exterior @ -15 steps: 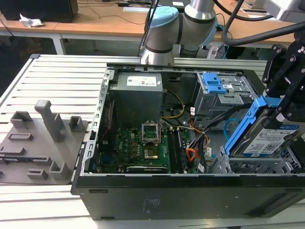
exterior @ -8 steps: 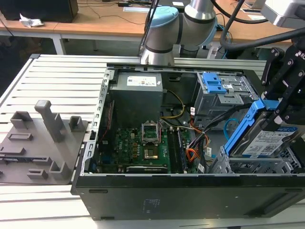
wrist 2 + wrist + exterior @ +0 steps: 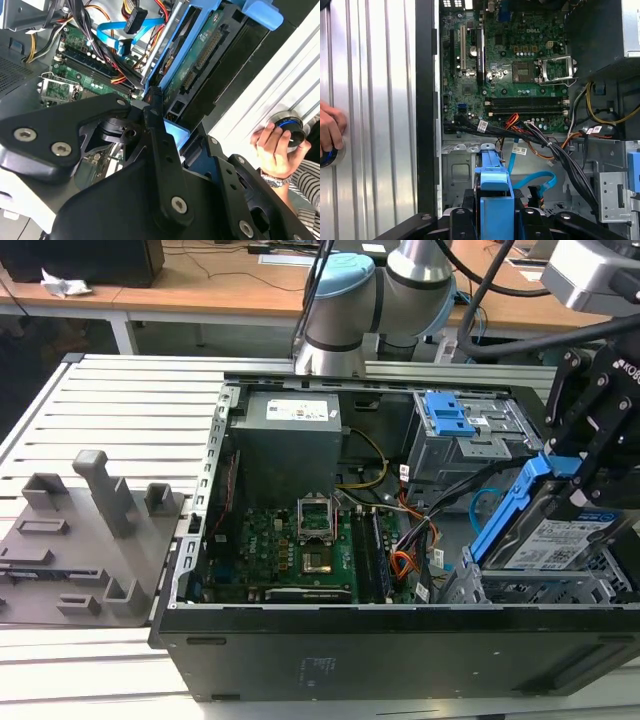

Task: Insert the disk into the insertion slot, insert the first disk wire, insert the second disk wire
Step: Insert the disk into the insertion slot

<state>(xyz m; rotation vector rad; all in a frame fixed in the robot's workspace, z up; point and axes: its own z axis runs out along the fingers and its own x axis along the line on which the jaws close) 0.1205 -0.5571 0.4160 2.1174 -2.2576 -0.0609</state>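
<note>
Exterior view: open computer case (image 3: 400,640) on the slatted worktop (image 3: 130,400), arm coming in from the upper middle of the frame.

Pincer (image 3: 572,482) at the right edge of the frame, pinching the disk (image 3: 560,540) by its blue carrier bracket. In the first wrist view the bracket sits clamped between the black fingers (image 3: 468,210).

Disk is tilted, high end under the pincer and low end down at the insertion slot (image 3: 612,578) in the lower right of the frame, not lying flat in it. Whether it touches the cage I cannot tell.

Grey bay with blue latches (image 3: 450,425) is further up the frame, apart from the disk. Motherboard (image 3: 290,540) is in the case's middle.

Blue flat cable (image 3: 540,177) loops loose in the case beside the disk. In the second wrist view its black plug (image 3: 136,20) hangs apart from the disk's edge.

Outside the case a person's hand (image 3: 272,150) rests on a round knob (image 3: 291,131) on the worktop.
</note>
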